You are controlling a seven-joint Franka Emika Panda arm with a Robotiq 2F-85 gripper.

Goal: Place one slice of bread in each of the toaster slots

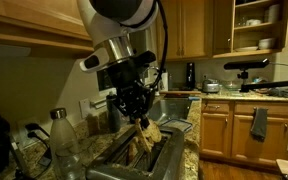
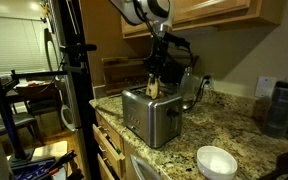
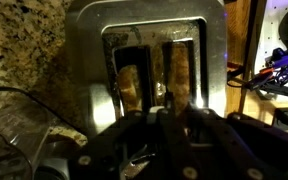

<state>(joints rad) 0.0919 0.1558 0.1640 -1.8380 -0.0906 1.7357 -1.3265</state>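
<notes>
The black two-fingered gripper [image 3: 164, 112] was nearly closed, with a slice of bread between its fingertips. It hung straight down over the top of the toaster. In an exterior view the gripper [image 1: 136, 108] met the top edge of the light brown slice of bread [image 1: 144, 132].

That slice stood up tall out of the wide, boxy, shiny silver toaster [image 2: 149, 120], and most of the bread [image 2: 154, 88] showed above it. In the wrist view, the two long, narrow toaster slots [image 3: 181, 45] lay side by side in the toaster's top. There was brown bread in the left one [image 3: 134, 88] and brown bread in the right one [image 3: 181, 75].

The toaster sat on a speckled brown stone counter [image 2: 234, 125], toward its left end. A round white bowl [image 2: 216, 160] sat on the counter to the right, nearer to us and well apart from the toaster. In an exterior view, a clear bottle with a dark cap [image 1: 62, 135] stood just left of the toaster [image 1: 124, 165]. Wooden cabinets [image 1: 199, 25] hung on the far wall.
</notes>
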